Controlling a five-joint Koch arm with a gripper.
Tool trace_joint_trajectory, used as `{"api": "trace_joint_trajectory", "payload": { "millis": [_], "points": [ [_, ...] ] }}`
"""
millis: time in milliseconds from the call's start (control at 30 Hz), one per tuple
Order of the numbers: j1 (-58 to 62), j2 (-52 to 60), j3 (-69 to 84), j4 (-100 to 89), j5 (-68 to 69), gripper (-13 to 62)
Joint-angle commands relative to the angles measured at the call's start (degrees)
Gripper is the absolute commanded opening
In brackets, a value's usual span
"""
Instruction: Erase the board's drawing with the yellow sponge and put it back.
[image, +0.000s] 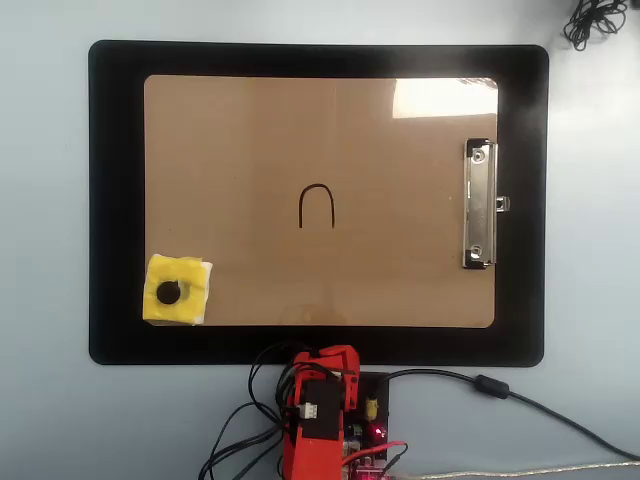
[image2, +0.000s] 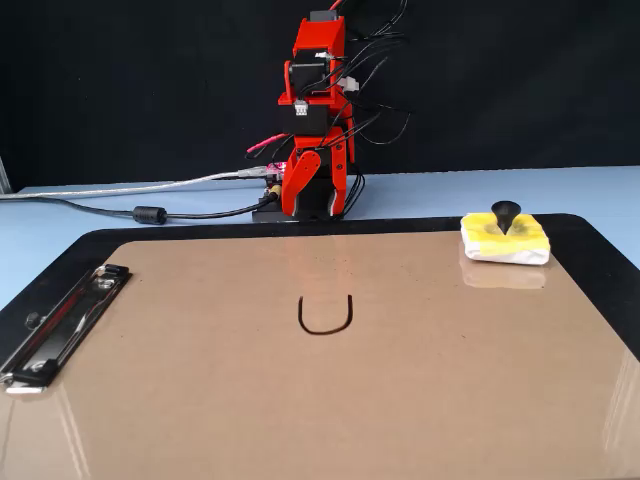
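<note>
The yellow sponge (image: 177, 290) sits on the lower-left corner of the board (image: 240, 150) in the overhead view, well apart from the folded red arm's tool (image: 335, 362) at the mat's (image: 115, 200) near edge. I cannot tell whether the tool is clenched or released. The drawing (image: 316, 206) lies mid-board.

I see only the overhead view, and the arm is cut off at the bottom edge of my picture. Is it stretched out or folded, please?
Observer: In the fixed view the arm stands folded upright over its base, behind the board. No part of it reaches over the board.
Operator: Is the black spot on the sponge flat?
Observer: No. It is a knob that sticks up from the top of the sponge.
Operator: Is the sponge thin?
Observer: No. From the side it is a thick pad, yellow on top and whitish below.
</note>
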Motion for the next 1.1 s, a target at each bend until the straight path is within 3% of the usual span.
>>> {"api": "trace_joint_trajectory", "payload": {
  "millis": [0, 367, 500, 633, 800, 900, 1067],
  "points": [
    [1.0, 2.5, 0.5, 8.2, -0.1, 34.4],
    [0.9, 2.5, -0.9, 8.3, -0.4, 33.7],
    [0.0, 2.4, -15.5, 8.1, -0.3, 33.5],
    [-13.9, 0.9, -30.1, 4.3, -0.5, 33.2],
    [-38.4, 1.1, -24.9, -21.5, -15.0, 32.8],
    [-52.3, 0.4, -14.6, -49.1, -25.4, 32.7],
    [-61.3, -2.2, 6.0, -92.8, -25.9, 32.7]
  ]
}}
